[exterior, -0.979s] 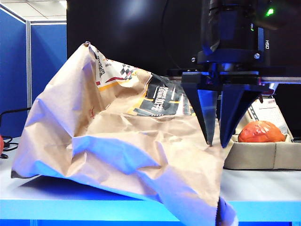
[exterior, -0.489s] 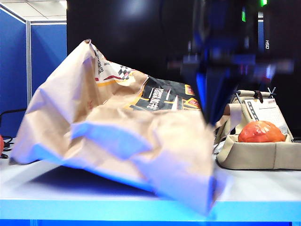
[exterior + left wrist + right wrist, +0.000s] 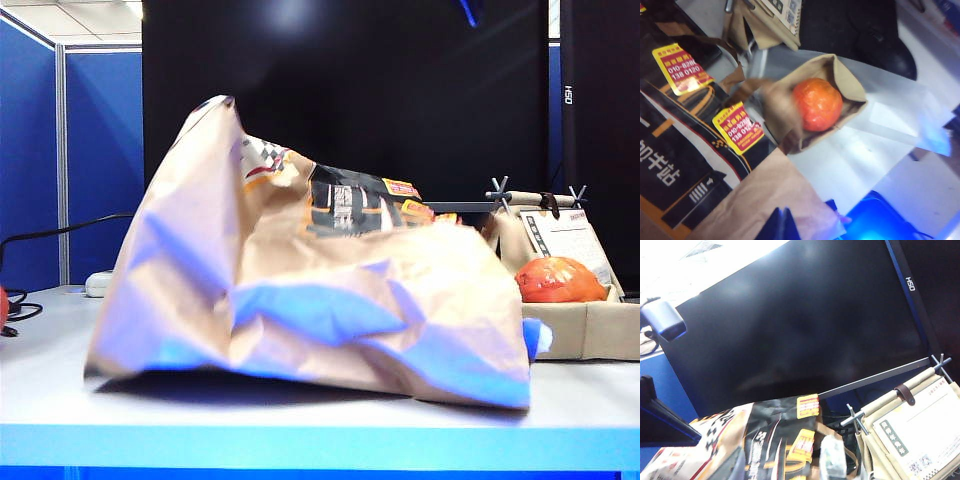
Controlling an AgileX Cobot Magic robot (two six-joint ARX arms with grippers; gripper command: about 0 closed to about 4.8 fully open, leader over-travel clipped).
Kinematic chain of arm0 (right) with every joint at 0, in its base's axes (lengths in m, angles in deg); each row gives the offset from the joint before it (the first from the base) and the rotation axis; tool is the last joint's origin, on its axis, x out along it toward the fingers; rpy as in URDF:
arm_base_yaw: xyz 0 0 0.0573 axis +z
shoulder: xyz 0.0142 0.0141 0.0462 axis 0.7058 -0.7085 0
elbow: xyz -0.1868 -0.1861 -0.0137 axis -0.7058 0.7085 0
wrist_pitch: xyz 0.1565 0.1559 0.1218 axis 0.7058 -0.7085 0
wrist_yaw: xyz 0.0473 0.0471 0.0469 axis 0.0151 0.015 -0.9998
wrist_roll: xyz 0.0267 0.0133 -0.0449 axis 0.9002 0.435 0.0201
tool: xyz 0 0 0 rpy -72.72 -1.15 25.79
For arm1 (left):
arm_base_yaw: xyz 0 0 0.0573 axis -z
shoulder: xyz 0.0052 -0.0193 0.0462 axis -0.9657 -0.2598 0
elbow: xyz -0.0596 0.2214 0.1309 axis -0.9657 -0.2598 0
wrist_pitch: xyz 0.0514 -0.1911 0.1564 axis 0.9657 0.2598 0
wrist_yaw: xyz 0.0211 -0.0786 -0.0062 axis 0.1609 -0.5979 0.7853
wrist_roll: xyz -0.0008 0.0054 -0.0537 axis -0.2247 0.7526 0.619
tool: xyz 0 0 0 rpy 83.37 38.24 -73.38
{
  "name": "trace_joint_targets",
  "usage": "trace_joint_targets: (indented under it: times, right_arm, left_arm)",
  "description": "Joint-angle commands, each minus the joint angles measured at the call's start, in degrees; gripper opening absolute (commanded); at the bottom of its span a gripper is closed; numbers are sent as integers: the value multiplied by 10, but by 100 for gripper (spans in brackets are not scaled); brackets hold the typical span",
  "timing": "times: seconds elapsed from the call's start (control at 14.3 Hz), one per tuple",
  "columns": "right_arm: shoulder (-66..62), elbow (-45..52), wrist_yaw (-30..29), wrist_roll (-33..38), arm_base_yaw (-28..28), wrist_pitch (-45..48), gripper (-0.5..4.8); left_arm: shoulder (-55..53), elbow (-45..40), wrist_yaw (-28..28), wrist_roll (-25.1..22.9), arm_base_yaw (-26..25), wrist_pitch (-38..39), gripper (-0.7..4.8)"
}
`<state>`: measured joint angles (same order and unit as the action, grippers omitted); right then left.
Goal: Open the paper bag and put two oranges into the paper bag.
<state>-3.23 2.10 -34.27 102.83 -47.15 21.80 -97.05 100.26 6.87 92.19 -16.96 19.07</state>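
Paper bag (image 3: 310, 290) stands crumpled mid-tabletop; one orange (image 3: 561, 280) sits in a fabric tray (image 3: 585, 330) near the right edge. Left gripper (image 3: 782, 227), above, is shut. Right gripper's state can't be told.

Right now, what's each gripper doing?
Left gripper: shut, above the bag; any pinch of paper can't be told.
Right gripper: out of view; state can't be told.

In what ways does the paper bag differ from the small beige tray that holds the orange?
The paper bag is far larger than the beige tray beside it. The bag is crinkled tan paper with a black printed panel and yellow-red stickers; the tray is plain and unprinted. The bag slumps on the table, while the tray stands low with the orange inside it. Both are tan-beige and rest on the same table.
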Motion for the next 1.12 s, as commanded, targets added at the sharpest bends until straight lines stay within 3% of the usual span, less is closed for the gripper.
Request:
trace_joint_targets:
  times: [0.07,0.14,0.21,0.42,0.7,0.91,1.12]
  right_arm:
    - [-21,3,-95,92,0,-202,284]
    - [-39,7,-140,125,0,-193,284]
    - [-61,7,-176,142,1,-176,284]
    - [-151,7,-263,196,1,-75,283]
    - [-336,7,-383,212,21,18,283]
    - [-417,6,-388,215,67,78,283]
    - [-511,6,-343,228,130,165,271]
  left_arm:
    - [7,1,164,-52,-3,4,130]
    - [19,2,223,-55,-9,4,188]
    - [33,2,268,-55,-13,4,198]
    - [93,2,279,-50,-58,4,198]
    - [193,1,280,-47,-123,4,198]
    - [238,1,282,-59,-151,4,198]
    - [291,0,299,-84,-180,4,198]
